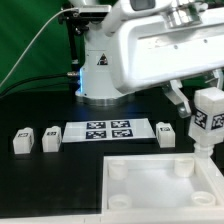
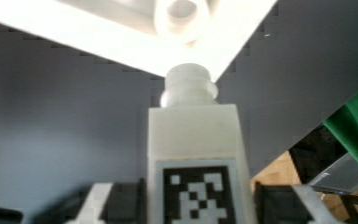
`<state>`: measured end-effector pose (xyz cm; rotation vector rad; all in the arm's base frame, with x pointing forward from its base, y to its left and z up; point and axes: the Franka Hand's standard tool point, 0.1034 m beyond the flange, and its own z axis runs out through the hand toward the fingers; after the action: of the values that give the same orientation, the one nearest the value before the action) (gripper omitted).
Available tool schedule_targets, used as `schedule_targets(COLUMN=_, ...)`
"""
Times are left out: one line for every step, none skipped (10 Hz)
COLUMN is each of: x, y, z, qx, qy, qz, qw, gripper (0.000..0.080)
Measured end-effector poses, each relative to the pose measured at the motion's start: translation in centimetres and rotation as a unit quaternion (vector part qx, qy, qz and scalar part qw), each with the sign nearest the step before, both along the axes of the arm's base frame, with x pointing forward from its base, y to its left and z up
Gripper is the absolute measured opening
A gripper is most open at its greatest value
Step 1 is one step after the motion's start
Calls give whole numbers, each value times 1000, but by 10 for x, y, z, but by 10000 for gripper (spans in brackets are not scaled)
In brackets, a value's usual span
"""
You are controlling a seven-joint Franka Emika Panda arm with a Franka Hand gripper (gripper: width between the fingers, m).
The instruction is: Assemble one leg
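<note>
Four small white tagged blocks are in sight, and only one is off the table (image 1: 45,185): the held leg (image 1: 208,118) stands upright in the gripper (image 1: 205,100) at the exterior view's right. The fingers (image 2: 101,203) are closed in narrowly on it, one pad against each side of the block, as the wrist view shows with the held leg (image 2: 197,145) filling the gap in the gripper (image 2: 194,205). Its black-and-white tag faces the wrist camera, and a rounded peg (image 2: 190,80) sticks out of the end away from the fingers. That peg points toward the tray-like piece (image 2: 114,35), close to one of its round sockets (image 2: 181,10); it seems to be short of the socket, though the blur makes contact hard to rule out. In the exterior view the tray-like piece (image 1: 150,205) lies flat in the foreground, and the held leg hangs over its far corner at the exterior view's right. Behind it the marker board (image 1: 110,131) lies flat on the dark table. The outer loose leg (image 1: 22,141) and the inner loose leg (image 1: 51,139) sit side by side, apart from each other, on the exterior view's left of the board, and the third loose leg (image 1: 166,133) sits just beside the board's other end.
</note>
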<state>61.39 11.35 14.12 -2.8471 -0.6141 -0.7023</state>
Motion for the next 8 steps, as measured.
schedule_targets(x=3, y=-1, z=-10, qx=5, qy=-6, qz=-6, qw=1000, gripper=290)
schedule_targets(x=7, y=-3, z=-17, qx=9, qy=-7, qz=-11, qw=1000, gripper=290)
schedule_targets(x=10, y=-5, z=-18, qx=10, qy=-10, qz=-15, qw=1000, gripper=290)
schedule_targets(x=11, y=-8, z=-22, qx=11, qy=-11, qz=-18, qw=1000, gripper=290)
schedule_targets(x=12, y=-10, z=-26, qx=13, qy=-9, qz=-21, qw=1000, gripper=290)
schedule_targets(x=11, y=-9, z=-34, qx=15, qy=-9, qz=-23, qw=1000, gripper=290)
schedule_targets(x=9, y=-8, z=-43, qx=18, qy=-6, qz=-24, qw=1000, gripper=290)
schedule_targets(x=8, y=-9, z=-50, qx=19, qy=-5, qz=-27, qw=999, gripper=290)
